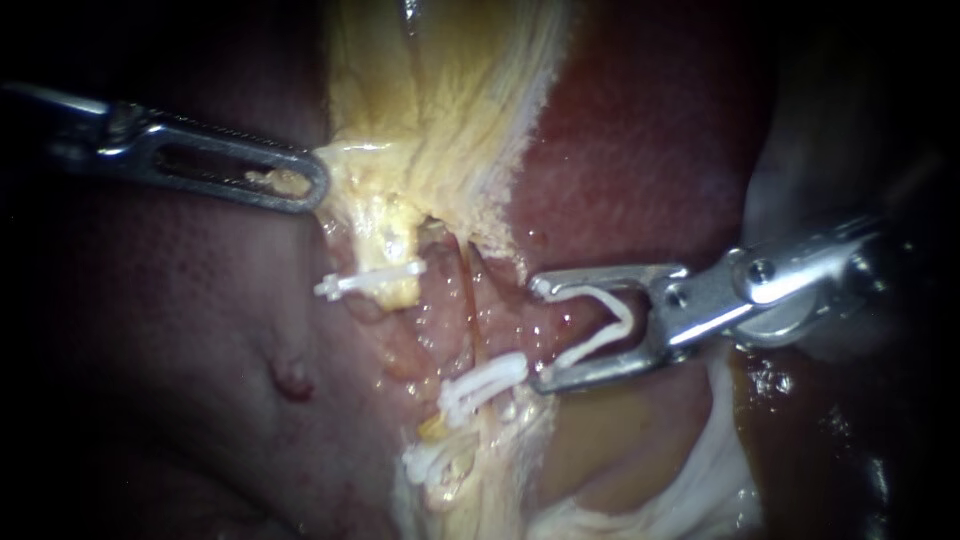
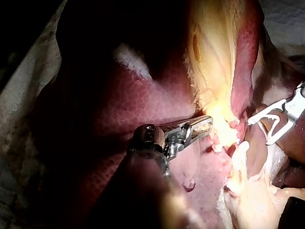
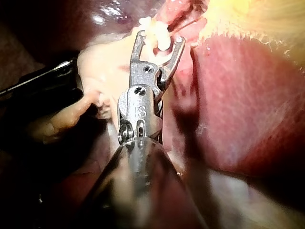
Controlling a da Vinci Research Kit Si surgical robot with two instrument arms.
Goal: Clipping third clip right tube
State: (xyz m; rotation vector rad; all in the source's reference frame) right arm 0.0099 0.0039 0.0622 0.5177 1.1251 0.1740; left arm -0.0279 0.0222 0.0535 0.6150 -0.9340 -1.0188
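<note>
My left instrument (image 1: pixel 312 185) comes in from the left, its jaws shut on the edge of the pale yellow gallbladder tissue (image 1: pixel 430 110), holding it taut. My right instrument (image 1: pixel 540 335) stands just right of the thin reddish right tube (image 1: pixel 470 300); its wide-set jaws hold an open white clip (image 1: pixel 600 325) between them and do not straddle the tube. Lower on that tube sit two white clips (image 1: pixel 485 385) (image 1: pixel 430 465). Another white clip (image 1: pixel 370 282) crosses the yellowish left tube. The right wrist view shows the loaded jaws (image 3: pixel 160 38) close to the tissue.
Dark red liver (image 1: pixel 640 150) lies behind and to both sides of the tubes. Whitish fatty tissue (image 1: pixel 700 480) spreads below my right instrument. In the left wrist view my left instrument (image 2: pixel 207 126) grips the yellow tissue with the clip-bearing jaws (image 2: pixel 259 131) beyond it.
</note>
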